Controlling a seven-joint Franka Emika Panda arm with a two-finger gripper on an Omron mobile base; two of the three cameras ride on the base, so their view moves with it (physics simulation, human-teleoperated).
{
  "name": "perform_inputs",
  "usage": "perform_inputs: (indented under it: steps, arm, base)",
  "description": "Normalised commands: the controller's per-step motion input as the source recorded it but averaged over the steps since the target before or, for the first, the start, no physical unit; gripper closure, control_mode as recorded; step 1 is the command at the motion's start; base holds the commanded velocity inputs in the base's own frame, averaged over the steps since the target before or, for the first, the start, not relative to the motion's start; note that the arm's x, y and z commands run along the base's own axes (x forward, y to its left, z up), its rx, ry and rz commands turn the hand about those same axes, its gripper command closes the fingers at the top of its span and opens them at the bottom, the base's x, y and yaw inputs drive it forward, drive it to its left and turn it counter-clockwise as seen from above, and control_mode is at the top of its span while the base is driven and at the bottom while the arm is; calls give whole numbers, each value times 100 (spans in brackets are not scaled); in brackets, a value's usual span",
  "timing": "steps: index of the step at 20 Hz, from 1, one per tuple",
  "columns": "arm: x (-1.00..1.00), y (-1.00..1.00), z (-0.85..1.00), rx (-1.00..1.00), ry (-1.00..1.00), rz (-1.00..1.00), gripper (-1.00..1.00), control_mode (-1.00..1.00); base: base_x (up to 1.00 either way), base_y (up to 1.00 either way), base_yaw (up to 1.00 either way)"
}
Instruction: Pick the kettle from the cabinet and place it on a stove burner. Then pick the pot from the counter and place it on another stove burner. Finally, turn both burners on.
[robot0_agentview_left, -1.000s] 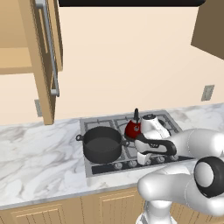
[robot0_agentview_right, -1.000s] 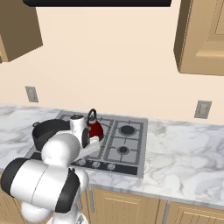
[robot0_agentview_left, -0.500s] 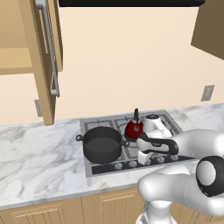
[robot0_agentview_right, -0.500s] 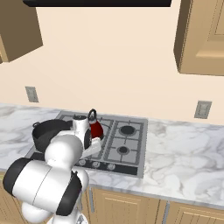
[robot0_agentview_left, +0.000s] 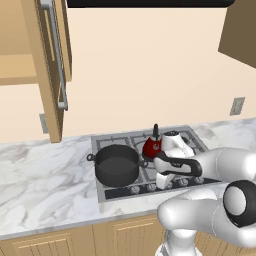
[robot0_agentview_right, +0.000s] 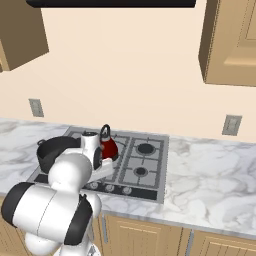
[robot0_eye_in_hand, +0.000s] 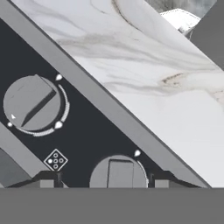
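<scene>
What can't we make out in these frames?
- Gripper: hand view shows just the tips at a knob; both base views have the arm in front.
- Burner flames: pot and kettle cover their burners.
- Knob markings: too small in both base views.
- Cabinet interior: cut off by left base view's edge.

Kettle (robot0_agentview_left: 150, 147) half hidden behind the arm's wrist; in the right base view the pot (robot0_agentview_right: 56, 148) is partly covered by the arm. Lower knob (robot0_eye_in_hand: 118, 171) cut by the hand view's bottom edge; fingertips barely visible, probably straddling it.
</scene>
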Motion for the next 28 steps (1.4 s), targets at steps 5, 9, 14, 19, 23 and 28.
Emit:
perform_inputs:
  steps: [5,9,14,19,23,28]
  arm:
    - [-10,12,13,0,0,5,-100,-100]
    - [-13,9,11,0,0,6,-100,-100]
    - [-26,1,19,1,-1,6,-100,-100]
    - [-18,0,32,3,-2,6,-100,-100]
    - [-21,0,31,4,-1,4,-100,-100]
    - [-28,0,22,4,0,0,-100,-100]
  base:
    - [0,0,0]
    - [0,0,0]
    - [0,0,0]
    - [0,0,0]
    - [0,0,0]
    - [0,0,0]
